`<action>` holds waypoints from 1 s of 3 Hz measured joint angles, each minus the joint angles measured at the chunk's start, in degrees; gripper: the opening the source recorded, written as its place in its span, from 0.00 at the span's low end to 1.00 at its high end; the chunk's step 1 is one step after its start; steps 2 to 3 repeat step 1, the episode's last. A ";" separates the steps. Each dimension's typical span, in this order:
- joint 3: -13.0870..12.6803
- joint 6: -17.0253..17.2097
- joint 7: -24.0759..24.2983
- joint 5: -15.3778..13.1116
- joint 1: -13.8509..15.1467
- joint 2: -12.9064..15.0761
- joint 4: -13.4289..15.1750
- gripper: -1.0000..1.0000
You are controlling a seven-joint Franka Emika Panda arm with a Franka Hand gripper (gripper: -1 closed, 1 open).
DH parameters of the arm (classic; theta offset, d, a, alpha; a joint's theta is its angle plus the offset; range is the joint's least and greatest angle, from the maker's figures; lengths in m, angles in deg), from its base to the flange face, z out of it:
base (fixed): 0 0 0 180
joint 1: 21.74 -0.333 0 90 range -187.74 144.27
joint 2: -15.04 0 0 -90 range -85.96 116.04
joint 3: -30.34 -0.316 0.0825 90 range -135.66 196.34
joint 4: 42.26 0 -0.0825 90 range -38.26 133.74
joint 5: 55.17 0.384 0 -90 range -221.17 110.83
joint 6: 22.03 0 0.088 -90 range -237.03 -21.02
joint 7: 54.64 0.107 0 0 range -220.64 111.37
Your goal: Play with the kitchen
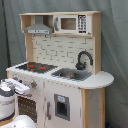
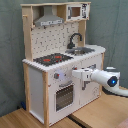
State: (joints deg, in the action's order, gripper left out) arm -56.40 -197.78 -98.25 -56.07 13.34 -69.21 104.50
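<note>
- The kitchen (image 1: 65,75) (image 2: 62,60) is a tall toy unit in white and light wood, and it fills the middle of both exterior views.
- On its worktop the black hob (image 1: 36,66) (image 2: 52,59) shows red rings. In the first exterior view the steel sink (image 1: 71,75) lies at about 3 o'clock from the hob, and the black tap (image 1: 83,59) rises behind the sink.
- In the second exterior view the sink (image 2: 82,50) and the tap (image 2: 74,40) are at about 2 o'clock from the hob.
- The grey hood (image 1: 37,29) (image 2: 49,21) hangs at 12 o'clock above the hob, under the top shelf. Beside it stands a small microwave (image 1: 70,23) (image 2: 75,11).
- The back wall (image 1: 60,50) (image 2: 52,37) between hood and worktop is pale, with a pattern of bricks or dots.
- The oven door (image 2: 64,96) is on the front under the hob, and the knobs (image 2: 56,76) sit just above it.
- The white robot arm (image 2: 107,79) comes in from 3 o'clock in the second exterior view, and its gripper (image 2: 75,74) reaches the front panel near the knobs.
- In the first exterior view the gripper (image 1: 20,86) comes in from 8 o'clock, close to the same panel.
- Whether the pincer is wide or narrow I cannot tell.
- The kitchen stands on a wooden tabletop (image 2: 100,112).
</note>
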 joint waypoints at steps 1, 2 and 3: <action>1.16 2.33 1.66 0.01 -4.89 -0.18 0.08 1.00; 1.16 2.33 1.66 0.01 -4.89 -0.18 0.08 1.00; 1.16 2.33 1.66 0.01 -4.89 -0.18 0.08 1.00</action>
